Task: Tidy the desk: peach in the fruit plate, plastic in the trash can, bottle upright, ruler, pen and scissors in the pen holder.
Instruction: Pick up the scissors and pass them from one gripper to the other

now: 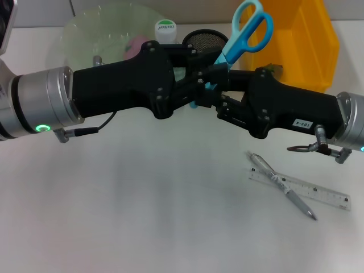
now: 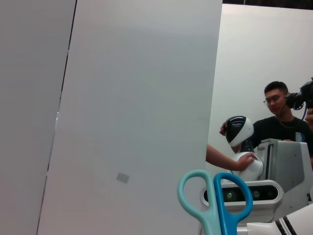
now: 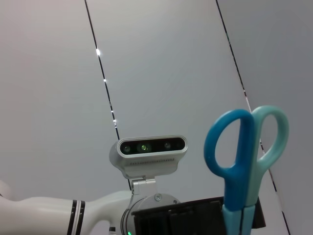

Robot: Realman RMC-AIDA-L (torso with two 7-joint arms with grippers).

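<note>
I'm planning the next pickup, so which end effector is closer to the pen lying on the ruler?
Right. The right end effector hangs above and behind the pen, on its side of the desk; the left end effector meets it at the scissors, farther away.

glossy plastic scissors [image 1: 245,29], clear plastic ruler [image 1: 300,188]

Scissors [image 1: 247,31], blue and teal plastic loop handles, blades hidden: upright, handles uppermost, tilted slightly, above the round black mesh pen holder [image 1: 203,40]. Clear plastic ruler [image 1: 300,189]: flat on the counter, near right. Silver pen [image 1: 281,185]: lying diagonally across the ruler, touching it. Pink peach [image 1: 136,46]: on the clear round fruit plate [image 1: 85,34], far left. White-capped bottle [image 1: 165,29]: just beside the plate. Yellow plastic trash can [image 1: 310,40]: far right.
</note>
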